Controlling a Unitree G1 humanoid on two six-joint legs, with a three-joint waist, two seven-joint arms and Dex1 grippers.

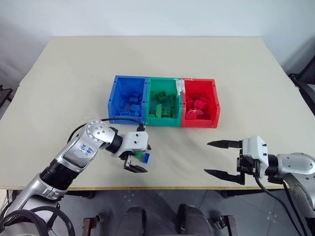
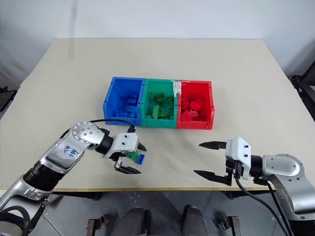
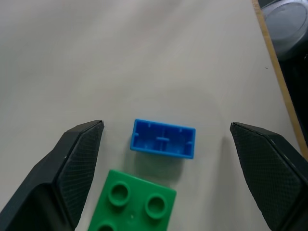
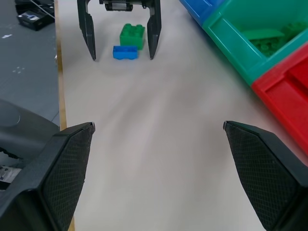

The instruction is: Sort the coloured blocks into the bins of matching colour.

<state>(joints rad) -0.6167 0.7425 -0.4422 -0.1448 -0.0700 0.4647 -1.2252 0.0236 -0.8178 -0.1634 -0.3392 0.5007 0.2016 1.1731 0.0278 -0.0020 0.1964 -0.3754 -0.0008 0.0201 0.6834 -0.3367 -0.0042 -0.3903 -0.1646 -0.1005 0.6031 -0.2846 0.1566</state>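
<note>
Jaws of the left gripper point(image 3: 166, 144) stand wide apart, holding nothing; one small blue brick point(image 3: 163, 139) lies on the table point(image 1: 236, 69) between them, hollow underside showing, with one green studded brick point(image 3: 133, 202) close to it, nearer the wrist. Right gripper point(image 1: 215, 158) also gapes wide, empty. Three joined bins point(image 1: 165, 122), blue, green and red, sit beyond, each holding bricks of its colour.

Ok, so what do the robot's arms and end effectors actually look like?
Both arms are silver metal with black joints and black cables. Each end effector, left and right, has a white housing and two pointed black fingers with cross-hatched pads. The left forearm carries a white label with blue handwriting.
</note>
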